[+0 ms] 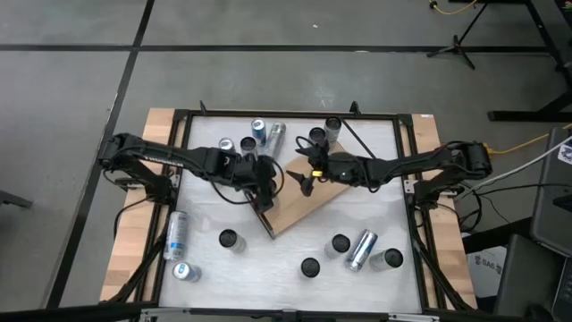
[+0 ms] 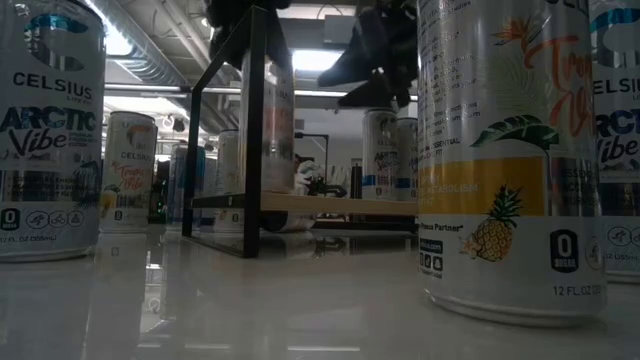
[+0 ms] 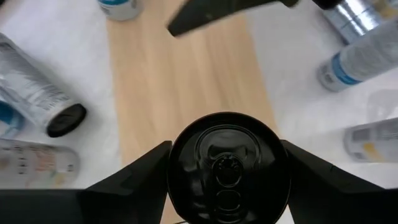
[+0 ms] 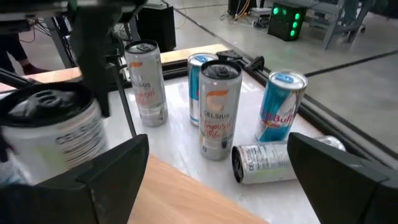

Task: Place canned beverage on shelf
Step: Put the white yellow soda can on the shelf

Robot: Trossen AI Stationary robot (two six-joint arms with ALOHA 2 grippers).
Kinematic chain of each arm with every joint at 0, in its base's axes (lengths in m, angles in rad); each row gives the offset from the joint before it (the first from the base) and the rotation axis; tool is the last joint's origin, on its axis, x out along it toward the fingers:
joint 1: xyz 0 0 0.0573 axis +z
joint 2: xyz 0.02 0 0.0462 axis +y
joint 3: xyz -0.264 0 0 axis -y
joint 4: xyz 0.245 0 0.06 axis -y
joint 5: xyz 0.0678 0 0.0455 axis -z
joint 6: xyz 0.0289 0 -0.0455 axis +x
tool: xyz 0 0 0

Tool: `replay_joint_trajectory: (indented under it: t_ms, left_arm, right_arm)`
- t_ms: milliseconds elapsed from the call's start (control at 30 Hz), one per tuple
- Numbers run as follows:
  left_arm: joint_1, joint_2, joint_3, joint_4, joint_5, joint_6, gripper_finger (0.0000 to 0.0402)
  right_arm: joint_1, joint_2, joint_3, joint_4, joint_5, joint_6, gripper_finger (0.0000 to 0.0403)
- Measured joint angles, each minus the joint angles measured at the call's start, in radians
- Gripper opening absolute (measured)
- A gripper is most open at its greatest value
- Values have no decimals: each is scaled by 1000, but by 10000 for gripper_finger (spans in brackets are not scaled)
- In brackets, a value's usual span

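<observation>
Centrally in the high view, we see the left gripper [image 1: 262, 183] clamped on a can [image 3: 228, 167] above the shelf [image 1: 308, 204], poised for placing; the right gripper [image 1: 307, 183] waits alongside, spread and empty.

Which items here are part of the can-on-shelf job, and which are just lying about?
In the job:
- can gripped in the left gripper
- shelf board under it
- right gripper, open, over the shelf

Lying about:
- Red Bull can
- toppled can
- upright Celsius can
</observation>
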Motion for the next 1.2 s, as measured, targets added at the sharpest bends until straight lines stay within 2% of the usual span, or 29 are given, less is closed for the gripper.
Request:
replay_joint_trajectory:
  t_ms: [233,600,767,1200]
  left_arm:
    - [-62,0,0,69,-2,-32,242]
    - [-116,0,0,75,-24,-65,242]
    - [-117,0,0,75,-66,-59,242]
    - [-118,49,3,87,-66,-56,253]
  right_arm:
    - [0,-6,0,4,0,-19,376]
    - [0,-6,0,7,0,-18,376]
    - [0,-6,0,6,0,-18,376]
    - [0,-6,0,6,0,-18,376]
